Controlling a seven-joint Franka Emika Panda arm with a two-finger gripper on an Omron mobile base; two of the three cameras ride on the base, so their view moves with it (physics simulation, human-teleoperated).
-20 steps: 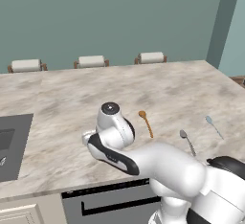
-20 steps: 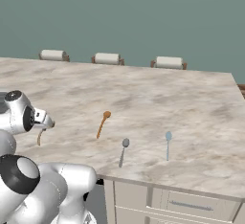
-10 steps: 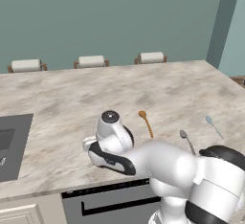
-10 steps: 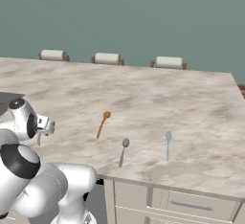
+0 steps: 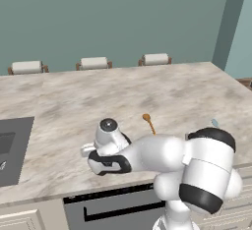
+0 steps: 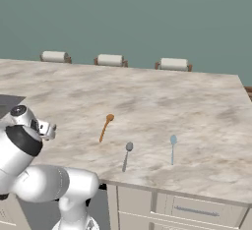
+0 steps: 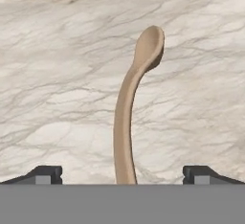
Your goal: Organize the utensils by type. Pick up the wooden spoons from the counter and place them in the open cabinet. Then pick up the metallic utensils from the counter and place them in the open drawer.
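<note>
One pale wooden spoon [image 7: 129, 117] is seen lying flat on the counter [image 7: 57, 74], its handle running down between the two dark fingertips [image 7: 45, 174] of the gripper [image 7: 123, 175] — the jaws are spread wide apart, with nothing clamped and neither tip touching the handle. A second wooden spoon, orange-brown [image 6: 106, 127], is laid further along the counter [image 6: 197, 106], well apart from the gripper [image 6: 47, 129]. Two grey metal spoons are counted near the front edge: a darker one [image 6: 126, 156] and a paler, bluish one [image 6: 173, 149], set side by side but not touching. Three white-cushioned chairs [image 6: 110, 60] are lined up behind the far edge — all against a teal wall [image 6: 128, 17].
</note>
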